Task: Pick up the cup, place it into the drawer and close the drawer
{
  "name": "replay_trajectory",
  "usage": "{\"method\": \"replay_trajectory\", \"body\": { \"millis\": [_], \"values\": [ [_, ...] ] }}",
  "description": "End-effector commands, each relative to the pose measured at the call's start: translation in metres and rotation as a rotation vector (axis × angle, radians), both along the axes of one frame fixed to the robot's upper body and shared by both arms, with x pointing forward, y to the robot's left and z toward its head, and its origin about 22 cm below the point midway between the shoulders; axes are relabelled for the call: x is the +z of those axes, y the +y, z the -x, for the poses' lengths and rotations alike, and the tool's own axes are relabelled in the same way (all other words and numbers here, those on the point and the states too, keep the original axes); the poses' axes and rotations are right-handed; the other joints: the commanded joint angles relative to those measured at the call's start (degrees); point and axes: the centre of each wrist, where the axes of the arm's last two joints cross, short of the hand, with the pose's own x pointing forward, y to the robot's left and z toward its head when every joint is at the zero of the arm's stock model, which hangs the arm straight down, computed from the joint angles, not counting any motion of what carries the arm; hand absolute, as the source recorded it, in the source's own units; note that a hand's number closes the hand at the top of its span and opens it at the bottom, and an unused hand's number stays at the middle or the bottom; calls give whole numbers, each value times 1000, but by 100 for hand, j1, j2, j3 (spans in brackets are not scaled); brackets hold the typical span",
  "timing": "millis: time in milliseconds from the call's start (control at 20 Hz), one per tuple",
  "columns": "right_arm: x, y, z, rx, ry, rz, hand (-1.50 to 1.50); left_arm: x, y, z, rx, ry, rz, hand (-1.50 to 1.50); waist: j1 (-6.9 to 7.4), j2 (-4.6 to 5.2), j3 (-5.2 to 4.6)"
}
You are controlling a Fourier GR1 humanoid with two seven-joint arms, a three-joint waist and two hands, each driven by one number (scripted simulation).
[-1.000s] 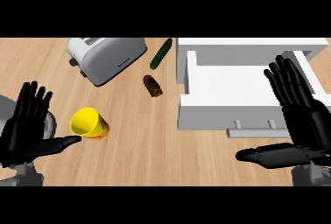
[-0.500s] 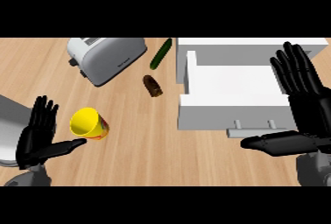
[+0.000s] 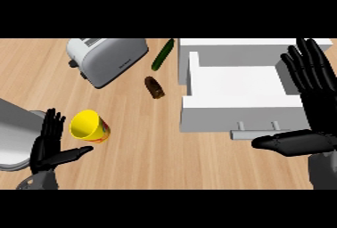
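Both hands open, fingers straight.

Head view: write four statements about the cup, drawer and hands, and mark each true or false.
1. The yellow cup stands on the counter, outside the drawer. True.
2. The drawer is closed. False: it is pulled open, its inside showing.
3. The left hand is curled round the cup. False: it is open beside the cup, holding nothing.
4. The right hand is open, over the drawer's right side. True.
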Motion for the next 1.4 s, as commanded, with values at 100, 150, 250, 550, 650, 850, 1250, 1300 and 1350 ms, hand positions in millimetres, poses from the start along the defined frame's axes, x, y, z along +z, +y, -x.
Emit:
{"method": "replay_trajectory", "body": {
  "millis": [100,150,250,550,650,850,1250,1300,1350],
  "values": [
    [-8,4,13,-8,10,-18,-150,-32,2,14,5,-3,10,-150,-6,-1,-1],
    [-2,-14,-16,-21,-2,-11,-150,-28,8,7,7,-9,6,-150,3,11,-2],
    [0,-13,7,-10,-8,-6,-150,-34,-9,-1,3,-19,7,-150,-40,11,-5],
    [14,2,-13,12,-13,-3,-150,-34,5,3,0,-66,7,-150,-60,37,-14],
    [5,-5,-3,-2,7,9,-150,-38,4,10,5,-51,-9,-150,-69,30,-12],
    [-19,2,-3,18,4,4,-150,-38,-9,0,-13,-82,-2,-150,-85,49,-15],
    [15,-10,-4,7,-6,5,-150,-34,-35,-22,-51,-93,31,-150,-110,42,-15],
    [9,15,-13,8,7,26,-150,-34,-26,-17,-82,-107,62,-150,-91,59,-21],
    [5,3,-13,19,14,3,-150,-36,-32,-16,-101,-106,82,-150,-114,64,-20]
  ]
}}
